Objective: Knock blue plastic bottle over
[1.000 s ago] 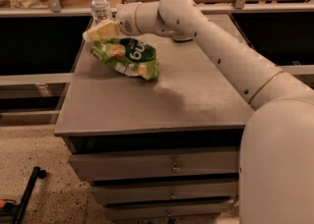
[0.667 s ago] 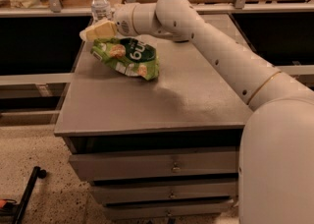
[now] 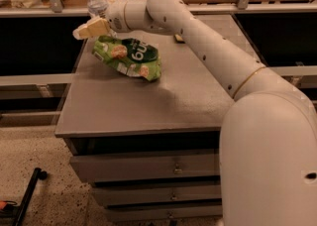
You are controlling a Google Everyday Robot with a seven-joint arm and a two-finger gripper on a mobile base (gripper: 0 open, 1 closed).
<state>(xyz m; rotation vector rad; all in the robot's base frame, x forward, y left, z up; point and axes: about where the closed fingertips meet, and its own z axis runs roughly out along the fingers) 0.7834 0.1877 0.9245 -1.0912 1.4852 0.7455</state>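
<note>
The blue plastic bottle (image 3: 97,4) stands upright at the far left corner of the grey tabletop (image 3: 148,101). It is clear, with a white cap. My gripper (image 3: 89,28), cream-tipped, is low in front of the bottle's base, right against it or just before it. It reaches past the table's left edge. The white arm (image 3: 198,41) stretches from the lower right across the table. A green snack bag (image 3: 130,57) lies flat just below and to the right of the gripper.
A small dark object (image 3: 177,37) lies on the table behind the arm. Metal rails and shelves (image 3: 44,12) run behind the table. Drawers (image 3: 148,170) sit below the top. A black rod (image 3: 27,195) lies on the floor at the lower left.
My gripper has moved a little to the left, off the snack bag and toward the table's left edge beside the bottle. The bottle still stands upright.
</note>
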